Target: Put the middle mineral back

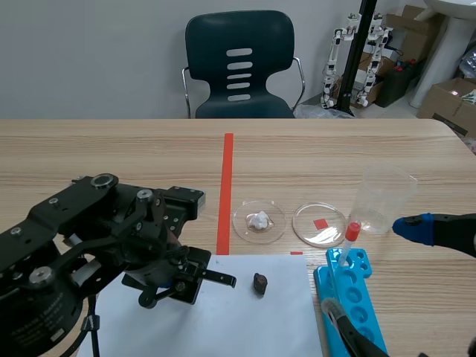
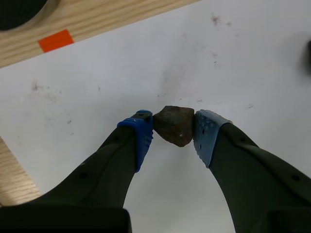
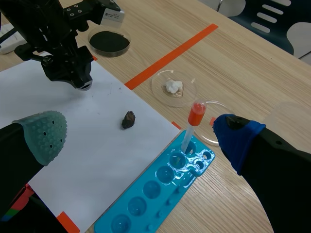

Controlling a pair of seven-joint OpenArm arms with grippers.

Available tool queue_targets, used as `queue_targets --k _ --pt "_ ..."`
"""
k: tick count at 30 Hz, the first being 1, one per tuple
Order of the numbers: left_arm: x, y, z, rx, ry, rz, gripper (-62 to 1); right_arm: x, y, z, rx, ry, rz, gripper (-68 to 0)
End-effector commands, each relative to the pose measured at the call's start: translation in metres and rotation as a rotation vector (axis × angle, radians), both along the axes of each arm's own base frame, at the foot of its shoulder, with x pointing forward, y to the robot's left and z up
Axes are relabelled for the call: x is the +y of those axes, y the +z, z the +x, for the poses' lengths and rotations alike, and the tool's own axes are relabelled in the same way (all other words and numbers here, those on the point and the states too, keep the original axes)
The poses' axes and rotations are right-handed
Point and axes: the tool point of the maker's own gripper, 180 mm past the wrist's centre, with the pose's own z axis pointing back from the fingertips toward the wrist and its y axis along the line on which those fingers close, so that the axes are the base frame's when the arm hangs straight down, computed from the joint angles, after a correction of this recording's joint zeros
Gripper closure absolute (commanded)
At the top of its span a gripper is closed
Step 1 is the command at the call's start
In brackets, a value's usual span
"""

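Note:
In the left wrist view my left gripper [image 2: 174,128] is shut on a brown mineral [image 2: 175,121], held just above the white paper [image 2: 233,58]. From the scene view, the left arm [image 1: 111,245] hangs over the paper's left part and hides that stone. A second dark mineral [image 1: 259,283] lies on the paper [image 1: 245,320], right of the arm. A white mineral [image 1: 259,220] rests in a clear dish [image 1: 277,230]. Beside it is a clear dish [image 1: 331,234] with a small red-orange piece. My right gripper [image 3: 141,133] stands open over the blue rack.
A blue tube rack [image 1: 353,301] holds a red-capped tube [image 1: 351,238] right of the paper. A clear plastic beaker [image 1: 383,201] stands behind it. A dish of black material [image 3: 109,42] sits beyond the left arm. A chair [image 1: 238,67] stands past the table's far edge.

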Motion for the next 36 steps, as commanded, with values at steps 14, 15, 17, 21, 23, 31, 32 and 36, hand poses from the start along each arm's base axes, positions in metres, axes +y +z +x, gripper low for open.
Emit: queue_targets --k 14,15,17,21,23,31,32,36 --pt "-0.012 0.0 0.014 0.036 0.052 -0.004 -11.7 0.0 0.006 0.004 -0.022 -0.005 0.011 -63.8" --pt "-0.012 0.0 0.015 0.035 0.052 0.001 -11.7 0.0 0.006 0.004 -0.022 -0.005 0.011 -63.8" --pt "-0.014 -0.001 0.016 0.035 0.051 0.0 -11.7 0.0 0.005 0.004 -0.022 -0.005 0.01 -63.8" --pt "-0.016 -0.004 0.017 0.042 0.055 0.001 -11.7 0.0 0.006 0.004 -0.022 -0.005 0.011 -63.8" --pt "-0.016 -0.005 0.017 0.048 0.056 0.004 -11.7 0.0 0.005 0.004 -0.022 -0.005 0.01 -63.8" --pt "-0.015 -0.008 0.017 0.057 0.058 0.008 -12.5 0.0 0.006 0.004 -0.022 -0.005 0.011 -63.8" --pt "-0.015 -0.008 0.017 0.057 0.058 0.008 -14.5 0.0 0.006 0.004 -0.022 -0.005 0.011 -63.8" --pt "-0.015 -0.008 0.016 0.059 0.058 0.006 -28.5 0.0 0.006 0.004 -0.022 -0.005 0.011 -63.8"
